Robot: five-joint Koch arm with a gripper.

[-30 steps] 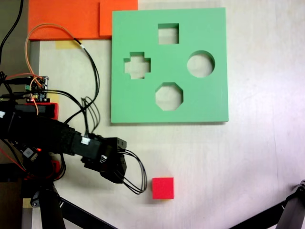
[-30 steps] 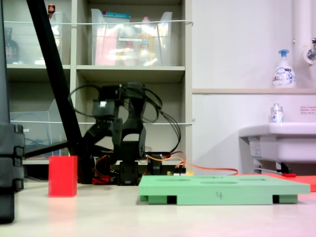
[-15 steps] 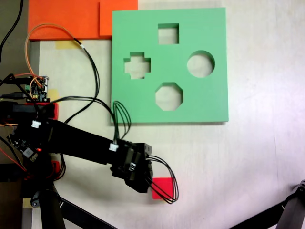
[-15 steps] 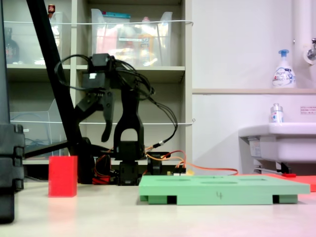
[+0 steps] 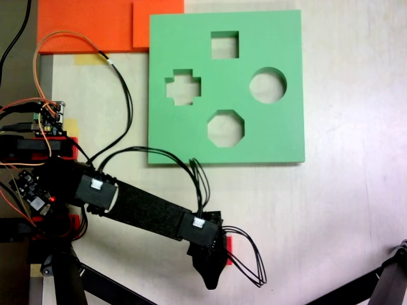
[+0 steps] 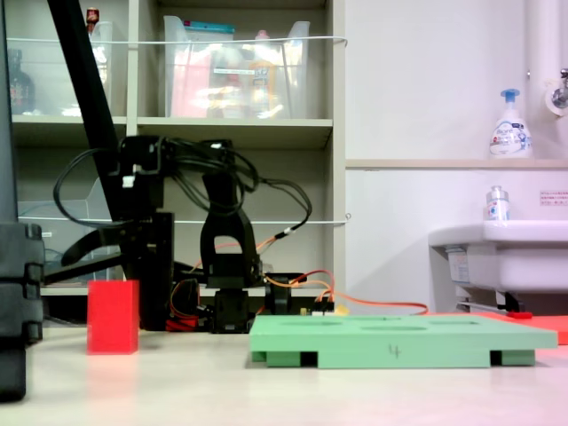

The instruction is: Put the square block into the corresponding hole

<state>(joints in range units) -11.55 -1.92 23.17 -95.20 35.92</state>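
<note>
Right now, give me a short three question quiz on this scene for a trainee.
1. True or false: the square block already sits inside the square cut-out.
2. How many cut-outs does the green foam board have: A two, B four, C six?
3. In the first exterior view, what covers most of the square block?

Key: 1 false, it stands on the table beside the board. 2 B. 3 The gripper end of the arm.
</note>
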